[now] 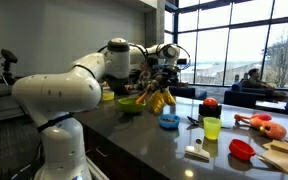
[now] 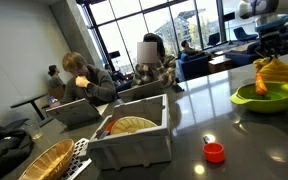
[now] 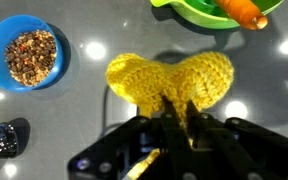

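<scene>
The fingers (image 3: 209, 132) are closed nearly together on the upper edge of the yellow knitted piece (image 3: 169, 75), which hangs slack below them, apparently clear of the desk (image 3: 79, 125). In the wrist view it sits between the green bowl (image 3: 199, 15), containing a carrot (image 3: 246, 10), and the blue bowl (image 3: 24, 88) of mixed grains; a spoon (image 3: 6, 138) lies nearer the camera. In both exterior views the piece (image 1: 160, 98) (image 2: 274, 72) hangs just beside the green bowl. Recommended handling: apply constant clamp pressure, since soft knit can slip. Move slowly to limit swinging. Allow height for the drooping lobes so that they clear both bowl rims.
</scene>
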`<action>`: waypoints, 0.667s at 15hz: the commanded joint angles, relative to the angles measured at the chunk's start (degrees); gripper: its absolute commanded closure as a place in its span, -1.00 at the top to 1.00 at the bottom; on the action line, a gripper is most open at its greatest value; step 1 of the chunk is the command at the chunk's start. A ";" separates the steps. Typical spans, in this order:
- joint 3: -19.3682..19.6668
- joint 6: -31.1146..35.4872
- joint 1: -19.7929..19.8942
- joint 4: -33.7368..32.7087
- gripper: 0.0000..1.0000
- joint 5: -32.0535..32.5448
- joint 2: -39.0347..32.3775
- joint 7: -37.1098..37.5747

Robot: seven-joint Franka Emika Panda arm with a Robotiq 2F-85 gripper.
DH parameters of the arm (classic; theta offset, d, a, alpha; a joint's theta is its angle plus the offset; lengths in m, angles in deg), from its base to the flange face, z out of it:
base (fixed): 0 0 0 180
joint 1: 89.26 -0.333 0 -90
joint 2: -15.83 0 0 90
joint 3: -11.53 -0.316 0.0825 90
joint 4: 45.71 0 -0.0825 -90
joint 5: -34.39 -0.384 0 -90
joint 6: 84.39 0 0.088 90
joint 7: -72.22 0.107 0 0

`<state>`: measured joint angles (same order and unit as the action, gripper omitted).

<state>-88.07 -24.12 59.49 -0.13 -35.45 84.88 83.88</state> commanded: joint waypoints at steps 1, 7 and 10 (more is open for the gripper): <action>-0.34 -0.74 0.80 -2.89 -0.93 -0.61 2.08 1.08; -0.66 3.97 0.53 -1.84 -0.93 -3.04 3.95 8.37; -0.21 8.33 0.12 0.41 -0.93 -4.91 4.13 11.92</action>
<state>-89.25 -18.82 59.61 -1.42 -37.73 89.00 92.23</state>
